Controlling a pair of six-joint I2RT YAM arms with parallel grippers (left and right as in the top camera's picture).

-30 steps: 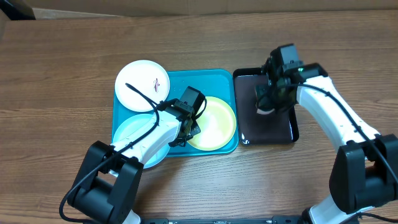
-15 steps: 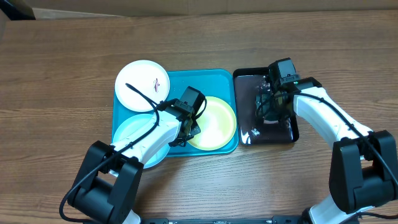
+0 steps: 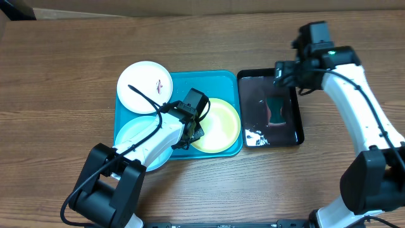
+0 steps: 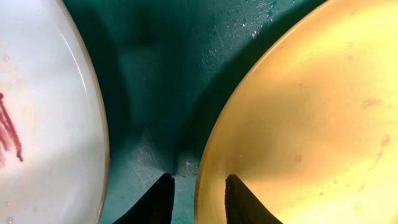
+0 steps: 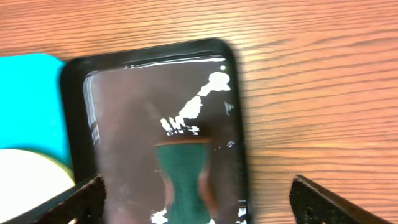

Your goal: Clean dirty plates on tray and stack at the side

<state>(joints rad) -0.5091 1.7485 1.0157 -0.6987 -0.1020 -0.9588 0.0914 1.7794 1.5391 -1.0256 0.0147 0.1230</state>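
Right gripper (image 5: 205,200) is wide open above the green sponge (image 5: 181,171), just released, so keep rising away from it; left gripper (image 4: 199,199) straddles the yellow-green plate (image 4: 298,112) rim, can't tell if clamped.

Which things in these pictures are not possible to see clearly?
- Light blue plate: overhead, the left arm covers much of it.
- Item in the black tray: overhead and right wrist, blurred by glare; identity unclear.
- Left hand: left wrist, fingers cut by bottom edge; grip on yellow-green plate unclear.

My left arm (image 3: 155,130) covers the light blue plate (image 3: 130,134) from 2 to 7 o'clock; the green object (image 5: 180,177) is cropped at 6 o'clock.
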